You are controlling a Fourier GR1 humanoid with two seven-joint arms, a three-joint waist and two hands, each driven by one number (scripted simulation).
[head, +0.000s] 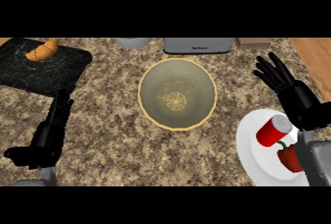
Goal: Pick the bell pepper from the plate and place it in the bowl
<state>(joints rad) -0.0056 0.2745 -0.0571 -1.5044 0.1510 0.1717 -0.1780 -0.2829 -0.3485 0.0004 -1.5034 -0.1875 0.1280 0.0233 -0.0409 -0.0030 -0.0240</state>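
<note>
Low at the right, a white plate carries the red bell pepper, partly behind the right forearm, with a red can just beyond it. The right hand hovers past the plate's far edge, fingers straight and spread, holding nothing, and the pepper lies nearer than it, beside the wrist. The left hand rests open at the left. Bare countertop separates the plate from the central bowl. Far left, a croissant lies on a black board.

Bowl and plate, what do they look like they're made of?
The bowl looks like glazed ceramic: dull olive inside with speckles and a yellow rim, though the look leaves it open. The plate looks like plain white ceramic or plastic, smooth and unpatterned.
</note>
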